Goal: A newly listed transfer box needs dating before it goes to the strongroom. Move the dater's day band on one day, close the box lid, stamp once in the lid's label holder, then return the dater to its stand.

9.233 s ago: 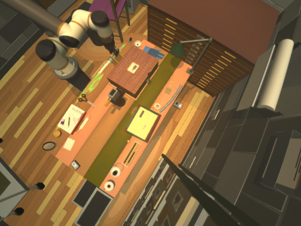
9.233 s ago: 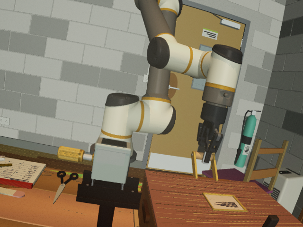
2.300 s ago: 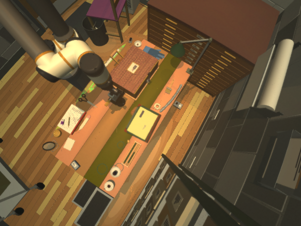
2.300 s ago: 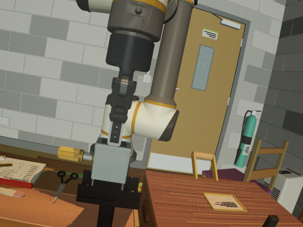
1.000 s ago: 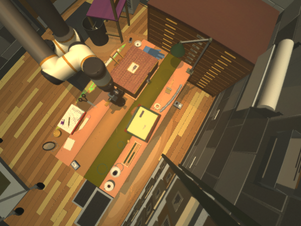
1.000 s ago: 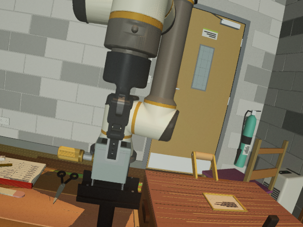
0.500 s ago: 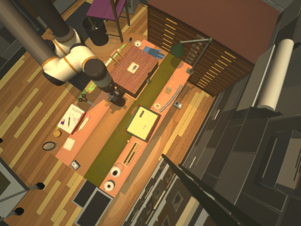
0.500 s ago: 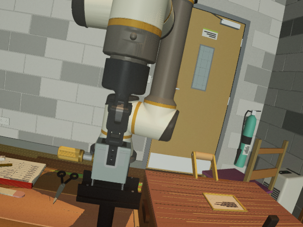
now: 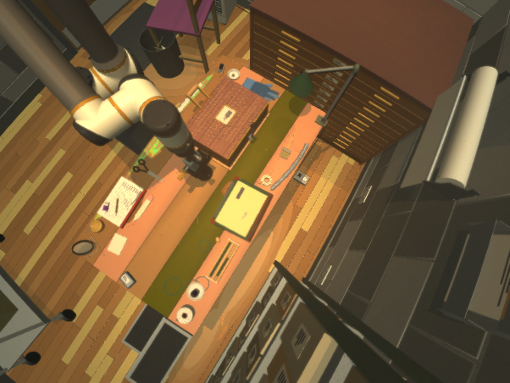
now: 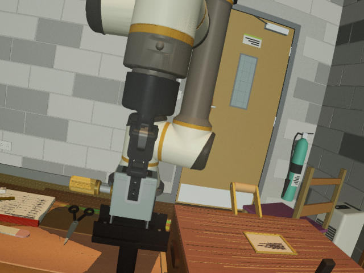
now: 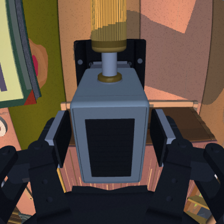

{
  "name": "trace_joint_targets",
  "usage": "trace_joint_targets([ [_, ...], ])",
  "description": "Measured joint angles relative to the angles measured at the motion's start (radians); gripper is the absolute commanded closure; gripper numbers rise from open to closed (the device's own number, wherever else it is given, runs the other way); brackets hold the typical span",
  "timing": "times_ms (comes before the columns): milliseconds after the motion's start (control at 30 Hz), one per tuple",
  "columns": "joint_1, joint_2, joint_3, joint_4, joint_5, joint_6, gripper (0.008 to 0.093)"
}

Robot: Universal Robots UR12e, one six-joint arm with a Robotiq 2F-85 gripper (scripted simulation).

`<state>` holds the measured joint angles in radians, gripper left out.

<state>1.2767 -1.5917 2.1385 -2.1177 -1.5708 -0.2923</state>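
Observation:
The dater (image 11: 110,123), a grey block with a black face and a ribbed yellow handle (image 10: 84,185), sits on its black stand (image 10: 130,232) just left of the transfer box. The box (image 9: 226,120) has its reddish wooden lid down, and the framed label holder (image 10: 269,242) on the lid carries a dark stamped mark. My gripper (image 11: 110,136) is lowered around the dater's body, one finger on each side of it. The gripper (image 10: 134,188) is open and holds nothing.
A tall drawer cabinet (image 9: 360,72) and a green desk lamp (image 9: 301,84) stand behind the desk. A yellow folder (image 9: 241,208) lies on the green mat near the stand. Scissors (image 10: 76,218) and a notebook (image 10: 22,207) lie to the left. A chair (image 10: 320,194) stands beyond the box.

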Motion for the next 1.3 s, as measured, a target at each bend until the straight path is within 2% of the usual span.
trace_joint_targets([
  [300,0.0,0.0,0.0,0.0,0.0,0.0,0.0344],
  [1300,0.0,0.0,0.0,0.0,0.0,0.0,0.0934],
])
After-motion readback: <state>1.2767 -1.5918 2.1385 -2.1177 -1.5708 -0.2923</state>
